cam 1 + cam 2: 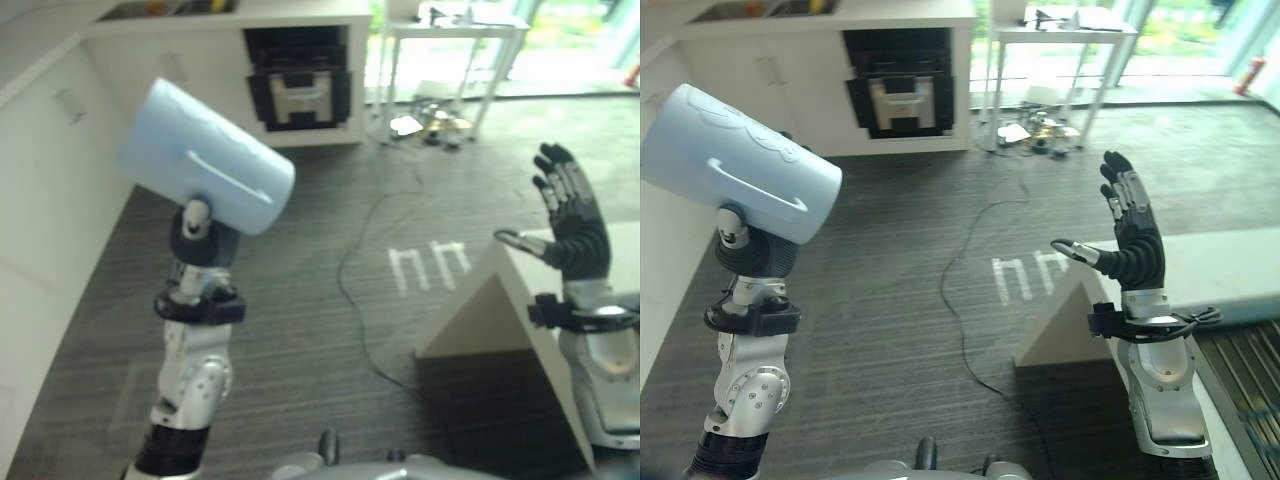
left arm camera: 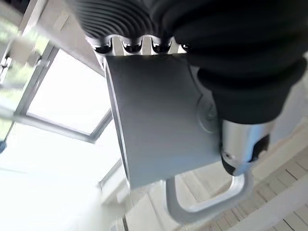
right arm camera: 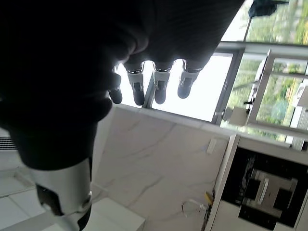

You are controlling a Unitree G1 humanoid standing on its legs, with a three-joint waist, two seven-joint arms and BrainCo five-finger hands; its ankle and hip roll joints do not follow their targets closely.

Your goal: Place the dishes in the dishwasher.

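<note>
Pale-blue mug (image 1: 207,157), no legible print, gripped in left hand (image 1: 203,238); right hand (image 1: 1130,240) splayed, empty.

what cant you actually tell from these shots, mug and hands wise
- Inside of the light blue mug: both eye views show its side, so contents cannot be told.
- Left hand fingers: the mug hides them in the eye views; the left wrist view shows them curled on it.
- Dishwasher: which dark opening in the far cabinet it is cannot be told; too small.
- Right hand: raised, fingers straight, holding nothing.
</note>
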